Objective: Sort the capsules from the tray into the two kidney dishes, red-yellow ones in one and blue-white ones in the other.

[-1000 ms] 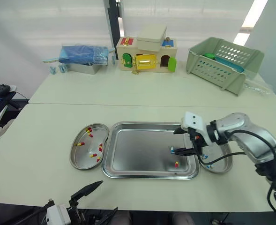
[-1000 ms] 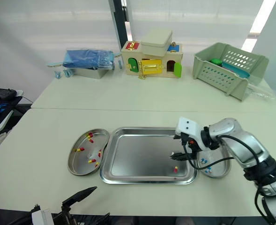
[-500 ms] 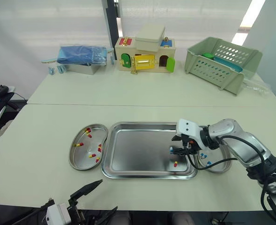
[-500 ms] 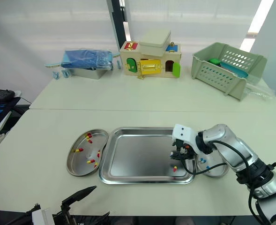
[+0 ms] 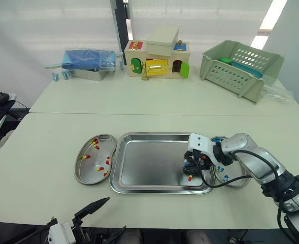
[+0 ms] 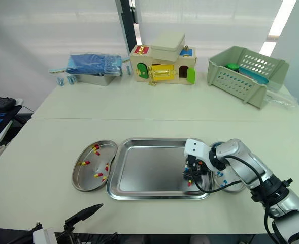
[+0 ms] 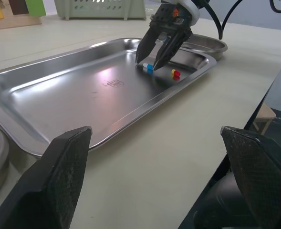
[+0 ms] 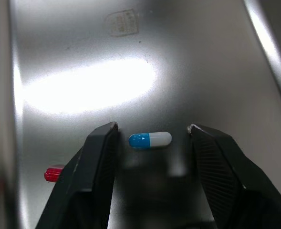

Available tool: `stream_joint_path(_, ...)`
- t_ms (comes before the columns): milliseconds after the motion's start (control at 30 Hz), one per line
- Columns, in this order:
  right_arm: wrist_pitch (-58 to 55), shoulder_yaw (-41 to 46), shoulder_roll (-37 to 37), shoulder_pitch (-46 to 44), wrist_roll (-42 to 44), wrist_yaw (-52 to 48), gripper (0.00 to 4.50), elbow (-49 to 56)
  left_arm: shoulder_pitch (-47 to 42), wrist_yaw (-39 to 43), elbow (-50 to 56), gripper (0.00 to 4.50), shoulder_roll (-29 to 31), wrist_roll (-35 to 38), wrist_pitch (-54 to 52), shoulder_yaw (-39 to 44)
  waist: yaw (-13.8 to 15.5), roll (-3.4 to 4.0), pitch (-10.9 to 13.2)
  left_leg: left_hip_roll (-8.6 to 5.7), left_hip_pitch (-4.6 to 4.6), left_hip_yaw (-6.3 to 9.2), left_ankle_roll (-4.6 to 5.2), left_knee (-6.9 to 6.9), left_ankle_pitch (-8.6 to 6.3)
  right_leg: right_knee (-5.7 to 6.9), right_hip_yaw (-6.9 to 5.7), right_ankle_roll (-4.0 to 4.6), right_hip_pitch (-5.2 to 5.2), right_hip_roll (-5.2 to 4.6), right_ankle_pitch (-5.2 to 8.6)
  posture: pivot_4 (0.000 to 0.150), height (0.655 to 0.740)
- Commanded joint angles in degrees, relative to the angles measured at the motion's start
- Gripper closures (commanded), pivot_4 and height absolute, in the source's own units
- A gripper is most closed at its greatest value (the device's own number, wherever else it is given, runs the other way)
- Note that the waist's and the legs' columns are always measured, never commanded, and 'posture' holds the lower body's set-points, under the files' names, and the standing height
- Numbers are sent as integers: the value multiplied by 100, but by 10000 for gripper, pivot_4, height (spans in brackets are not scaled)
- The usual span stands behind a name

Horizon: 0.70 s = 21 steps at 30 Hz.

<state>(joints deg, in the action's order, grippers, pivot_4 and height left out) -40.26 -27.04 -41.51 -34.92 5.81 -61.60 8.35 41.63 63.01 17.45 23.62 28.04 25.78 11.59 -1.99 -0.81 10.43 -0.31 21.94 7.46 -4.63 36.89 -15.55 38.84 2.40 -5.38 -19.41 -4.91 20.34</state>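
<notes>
Steel tray (image 5: 149, 162) holding blue-white capsule (image 8: 150, 139); right gripper (image 8: 152, 128) straddling it, fingers spread wide, not touching; red-yellow capsule (image 8: 53, 174) lying near.

I see a tray (image 5: 149, 162) of smooth, shiny metal that throws back the light. The left dish (image 5: 86, 175) and the right dish (image 7: 204, 44) are the same shiny metal. The blue-white capsule (image 8: 150, 139) looks glossy. The table (image 5: 139, 96) is dull and smooth. The basket (image 5: 235, 63) is green plastic. The toy house (image 5: 157, 56) is painted wood.
</notes>
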Motion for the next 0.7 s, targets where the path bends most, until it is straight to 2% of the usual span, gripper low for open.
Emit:
stream_joint_path(33,13,6,-54,109,24,-155,29760,86,1,-64,66,0,59,85,77,45,1,0,0,0,0,0,0,0,0,0,0,0,0,0,0,1500,7400)
stream_joint_path(133,66,15,-60,137,-35,-165,36513,64,3,-82,54,0,66,88,83,35,1,0,0,0,-1,0,0,0,0,0,0,0,1,0,0,1500,7400)
stream_joint_path(400,78,246,37,119,90,-137,36794,43,-78,-51,-6,0,136,121,85,23,3,0,0,0,-1,1,0,0,0,0,-1,0,1,0,0,1500,7400)
stream_joint_path(567,104,985,19,212,613,-187,36794,243,-198,222,-38,0,387,191,69,-13,10,0,2,0,1,0,0,-1,0,-1,-1,0,0,0,0,1500,7400)
stream_joint_path(700,-17,1640,-346,494,1020,-288,36794,546,-353,453,46,0,689,267,-75,-98,13,1,3,0,2,0,0,-1,0,-2,-1,0,1,0,0,1500,7400)
